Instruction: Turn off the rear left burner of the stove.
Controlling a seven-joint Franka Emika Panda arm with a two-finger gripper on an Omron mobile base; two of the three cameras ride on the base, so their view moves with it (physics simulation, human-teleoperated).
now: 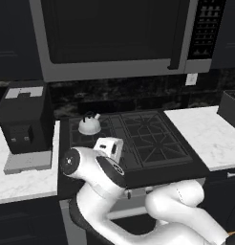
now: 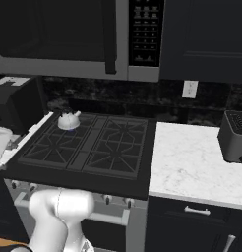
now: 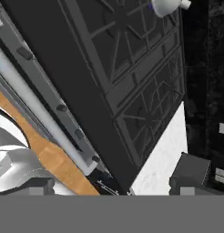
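Note:
The stove (image 1: pixel 153 143) is a wide black cooktop with a silver front. Its rear left burner (image 1: pixel 106 123) (image 2: pixel 87 123) carries a white kettle (image 1: pixel 90 124) (image 2: pixel 69 120) (image 3: pixel 166 5), with a faint blue glow under the kettle in the right base view. Small dark knobs (image 2: pixel 107 199) (image 3: pixel 62 108) run along the stove front. My white hand (image 1: pixel 110 146) hovers over the stove's front left part, above the knob row. In the hand view my gripper (image 3: pixel 113 192) is open, its tips just showing far apart, holding nothing, and the knobs lie left of centre.
A black coffee machine (image 1: pixel 24 127) stands on the left counter. A dark toaster (image 2: pixel 235 135) sits on the white marble counter (image 2: pixel 192 162) to the right. The grey microwave (image 1: pixel 114 33) hangs over the stove. An oven handle bar (image 3: pixel 22 91) runs below the knobs.

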